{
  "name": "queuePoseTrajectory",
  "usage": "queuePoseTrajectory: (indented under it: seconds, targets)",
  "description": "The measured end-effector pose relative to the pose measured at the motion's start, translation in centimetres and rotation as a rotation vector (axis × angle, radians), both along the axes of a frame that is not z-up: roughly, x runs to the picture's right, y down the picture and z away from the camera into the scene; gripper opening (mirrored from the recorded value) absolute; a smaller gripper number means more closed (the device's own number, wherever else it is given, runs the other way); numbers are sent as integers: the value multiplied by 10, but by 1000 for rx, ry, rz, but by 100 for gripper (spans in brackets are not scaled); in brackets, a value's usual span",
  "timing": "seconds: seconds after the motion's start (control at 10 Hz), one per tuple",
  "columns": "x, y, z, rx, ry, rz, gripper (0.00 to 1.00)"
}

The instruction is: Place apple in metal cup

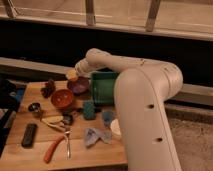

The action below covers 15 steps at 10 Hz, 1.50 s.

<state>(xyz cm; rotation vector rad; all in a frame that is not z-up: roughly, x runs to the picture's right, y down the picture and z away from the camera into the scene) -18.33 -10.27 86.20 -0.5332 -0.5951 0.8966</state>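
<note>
Reaching over the far side of the table (95, 153), the claw (76, 70) was positioned just above a dark purple bowl (79, 86). The apple (71, 75) was seen at its tip; the claw was clamped on it. The metal cup (35, 107) was set just left of the red bowl (62, 99).

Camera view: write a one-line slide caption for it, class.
Gripper at the rear of the table, by the purple bowl; metal cup near the red bowl.
</note>
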Motion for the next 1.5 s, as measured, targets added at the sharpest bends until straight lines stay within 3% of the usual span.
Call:
queuePoseTrajectory:
  seconds: [0.7,1.3,1.5]
  targets:
    - [-116,50,-84,-25,-325,-157,0]
    - [-117,51,-83,-25,-335,-166,0]
    - [-141,67,-79,-41,-377,-195,0]
